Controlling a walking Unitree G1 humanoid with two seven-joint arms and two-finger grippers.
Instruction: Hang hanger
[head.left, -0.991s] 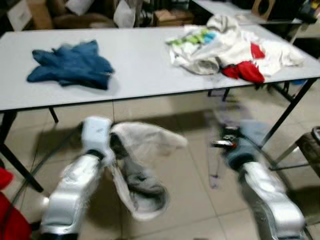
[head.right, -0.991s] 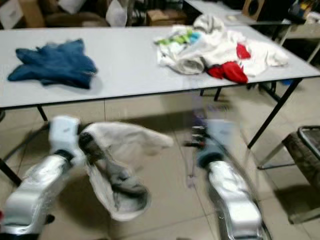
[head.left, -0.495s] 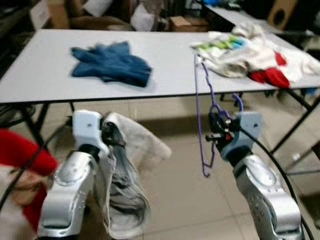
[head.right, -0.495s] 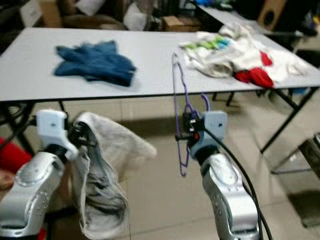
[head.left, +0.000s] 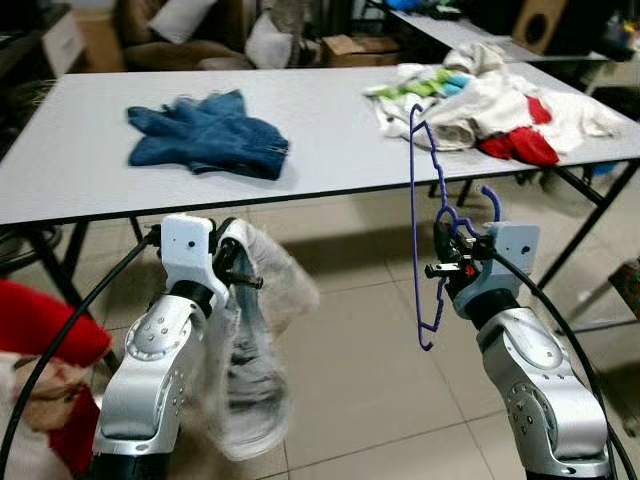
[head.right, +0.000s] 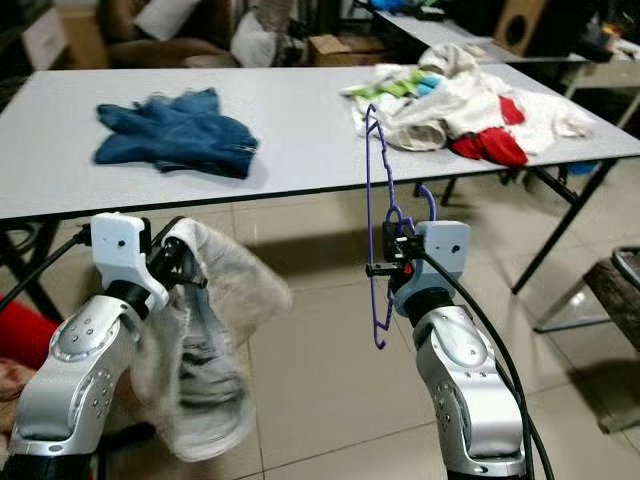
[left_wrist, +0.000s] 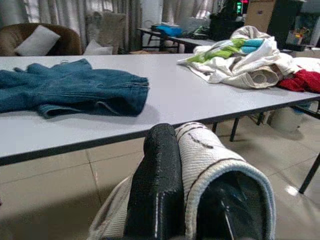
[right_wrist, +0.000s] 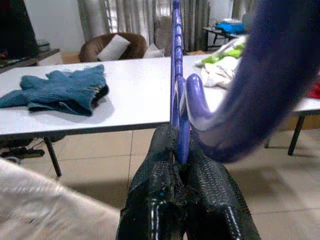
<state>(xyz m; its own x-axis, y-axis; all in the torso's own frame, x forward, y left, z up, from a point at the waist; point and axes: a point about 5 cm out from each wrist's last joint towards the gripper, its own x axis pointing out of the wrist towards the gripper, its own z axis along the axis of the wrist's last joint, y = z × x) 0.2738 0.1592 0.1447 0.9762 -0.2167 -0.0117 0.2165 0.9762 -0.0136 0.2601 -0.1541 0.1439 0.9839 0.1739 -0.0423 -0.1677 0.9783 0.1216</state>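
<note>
My right gripper (head.left: 447, 268) is shut on a purple wire hanger (head.left: 415, 200), held upright in front of the table; its hook (head.left: 490, 203) curls above the wrist. In the right wrist view the black fingers (right_wrist: 165, 170) pinch the hanger's wire (right_wrist: 176, 85). My left gripper (head.left: 236, 272) is shut on a whitish-grey garment (head.left: 250, 370) that droops toward the floor. In the left wrist view a black finger (left_wrist: 155, 185) presses against the folded cloth (left_wrist: 215, 170).
A long white table (head.left: 330, 150) stands ahead with a blue denim garment (head.left: 205, 132) on its left and a heap of white, red and green clothes (head.left: 490, 105) on its right. Red cloth (head.left: 40, 330) lies at lower left. The floor is tiled (head.left: 350, 350).
The view has shifted and sharpened as the camera moved. The right arm still holds the hanger steady; the left arm still carries the garment.
</note>
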